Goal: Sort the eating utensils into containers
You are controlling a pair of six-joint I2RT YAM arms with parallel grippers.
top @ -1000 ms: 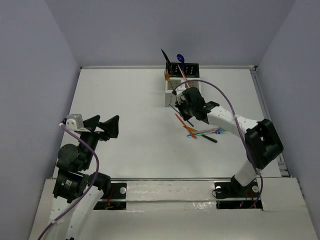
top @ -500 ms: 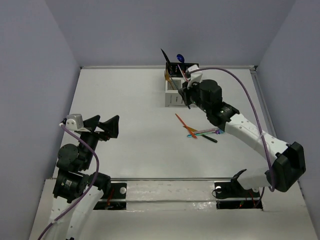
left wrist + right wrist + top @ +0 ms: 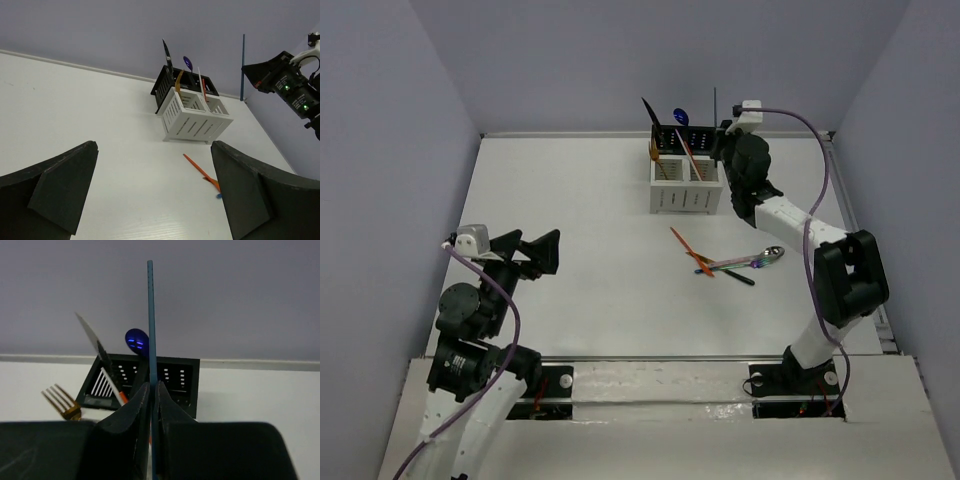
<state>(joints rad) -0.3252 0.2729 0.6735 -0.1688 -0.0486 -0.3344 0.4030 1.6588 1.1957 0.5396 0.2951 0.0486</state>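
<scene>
- Currently mid-placement: blue utensil [image 3: 150, 315] is held upright and edge-on; too thin to tell fork, knife or spoon; it stands just right of the rear corner of the containers [image 3: 686, 198], not yet in a bin; whether its lower end clears the rim I cannot tell
- right arm [image 3: 790, 215] has it; jaws pinched tight on the lower handle, utensil pointing straight up
- bins already hold a black knife [image 3: 648, 108], a blue spoon [image 3: 681, 117] and a gold fork [image 3: 62, 400]
- next move, as I read it: shift over the chosen bin, lower, then release; a thin stick could clip the rim or the handles inside
- not yet sorted, lying together on the bench [image 3: 570, 200] in front of the block: orange-red utensil [image 3: 688, 248], rainbow spoon [image 3: 750, 260], black utensil [image 3: 735, 275]
- left arm [image 3: 470, 320]: jaws wide apart, empty, well apart from everything
</scene>
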